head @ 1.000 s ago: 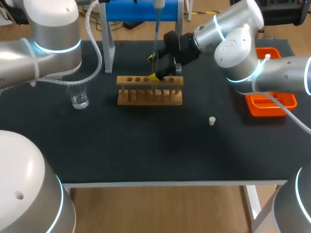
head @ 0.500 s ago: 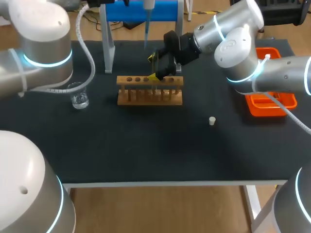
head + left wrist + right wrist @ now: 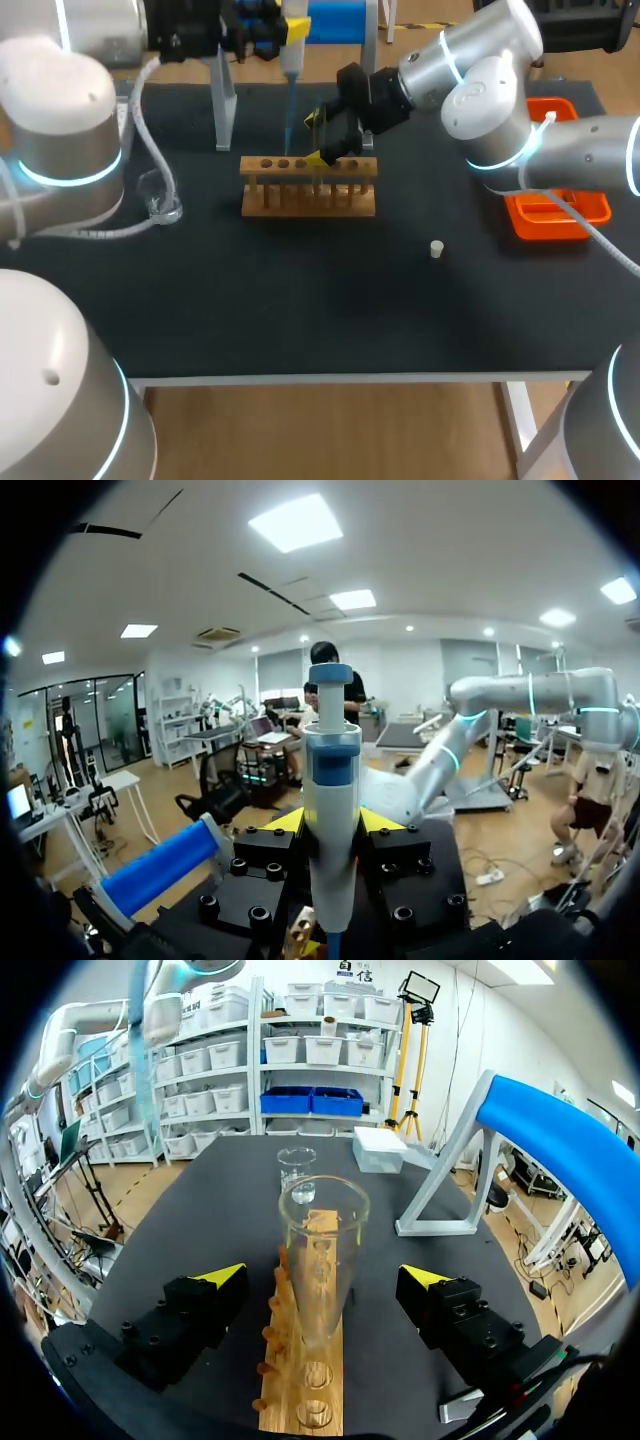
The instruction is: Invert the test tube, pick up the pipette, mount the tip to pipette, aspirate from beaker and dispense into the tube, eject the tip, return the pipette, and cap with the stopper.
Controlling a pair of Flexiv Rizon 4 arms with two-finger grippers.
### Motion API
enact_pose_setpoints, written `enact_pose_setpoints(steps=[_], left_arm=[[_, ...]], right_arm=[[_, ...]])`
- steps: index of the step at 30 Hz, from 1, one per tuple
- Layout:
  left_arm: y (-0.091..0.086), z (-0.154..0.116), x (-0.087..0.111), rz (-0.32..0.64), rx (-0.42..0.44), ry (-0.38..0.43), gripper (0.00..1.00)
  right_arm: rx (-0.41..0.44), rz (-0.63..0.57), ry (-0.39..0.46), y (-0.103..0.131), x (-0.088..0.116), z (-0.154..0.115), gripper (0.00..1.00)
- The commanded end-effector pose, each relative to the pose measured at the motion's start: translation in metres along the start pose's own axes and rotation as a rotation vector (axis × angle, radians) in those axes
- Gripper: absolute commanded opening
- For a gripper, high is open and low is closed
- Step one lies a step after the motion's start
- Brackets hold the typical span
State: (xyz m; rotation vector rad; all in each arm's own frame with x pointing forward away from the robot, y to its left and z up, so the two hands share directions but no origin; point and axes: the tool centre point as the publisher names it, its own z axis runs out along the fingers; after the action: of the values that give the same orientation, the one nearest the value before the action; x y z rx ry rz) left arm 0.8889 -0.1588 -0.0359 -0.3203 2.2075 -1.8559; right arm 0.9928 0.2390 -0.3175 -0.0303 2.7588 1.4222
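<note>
At the far left the beaker (image 3: 163, 205) is standing on the table (image 3: 300, 310), half hidden behind my left arm, with a little clear liquid showing in it. The left gripper (image 3: 332, 822) is clamping the pipette (image 3: 292, 55) between its yellow tips and holding it upright. The blue tip (image 3: 288, 115) is already sitting on its nose, hanging over the left part of the rack (image 3: 308, 198). So picking up the pipette and mounting the tip are looking done. Whether the tip is carrying liquid, I cannot tell.

Right of the pipette, the tube (image 3: 322, 1230) is standing in the rack with its open mouth upward, so the inverting is done as well. It is looking empty, though the glass is too clear to be sure. The right gripper (image 3: 321, 1278) is waiting around the tube with its fingers spread wide, neither one touching the glass.

Further right the stopper (image 3: 436, 249) is lying alone on the table, well apart from the rack, and the orange tray (image 3: 560, 210) is sitting by the right edge.

By my judgement the run is sitting near its middle — somewhere around aspirating and dispensing. Ejecting the tip, returning the pipette to the blue stand (image 3: 340, 20) and capping the tube are all left to do.
</note>
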Motion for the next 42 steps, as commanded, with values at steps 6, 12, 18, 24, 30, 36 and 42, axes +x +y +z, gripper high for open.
enact_pose_setpoints(steps=[6, 12, 18, 24, 30, 36, 42], left_arm=[[0.032, -0.009, 0.038, -0.028, 0.067, -0.003, 0.0], [0.049, 0.003, 0.053, -0.015, 0.121, 0.064, 0.0], [0.058, 0.016, 0.062, 0.036, 0.146, 0.21, 0.0], [0.068, 0.02, 0.065, 0.033, 0.125, 0.237, 0.0], [0.077, 0.022, 0.072, 0.014, 0.107, 0.232, 0.0], [0.082, 0.02, 0.076, 0.022, 0.134, 0.204, 0.0], [0.083, 0.02, 0.076, 0.029, 0.127, 0.21, 0.0]], right_arm=[[0.003, 0.0, 0.003, 0.0, 0.0, -0.001, 1.0], [0.003, 0.0, 0.003, 0.0, 0.0, -0.001, 1.0], [0.003, 0.0, 0.003, 0.0, 0.0, -0.001, 1.0], [0.003, 0.0, 0.003, 0.0, 0.0, -0.001, 1.0], [0.003, 0.0, 0.003, 0.0, 0.0, -0.001, 1.0], [0.003, 0.0, 0.003, 0.0, 0.0, -0.001, 1.0], [0.003, 0.0, 0.003, 0.0, 0.0, -0.001, 1.0]])
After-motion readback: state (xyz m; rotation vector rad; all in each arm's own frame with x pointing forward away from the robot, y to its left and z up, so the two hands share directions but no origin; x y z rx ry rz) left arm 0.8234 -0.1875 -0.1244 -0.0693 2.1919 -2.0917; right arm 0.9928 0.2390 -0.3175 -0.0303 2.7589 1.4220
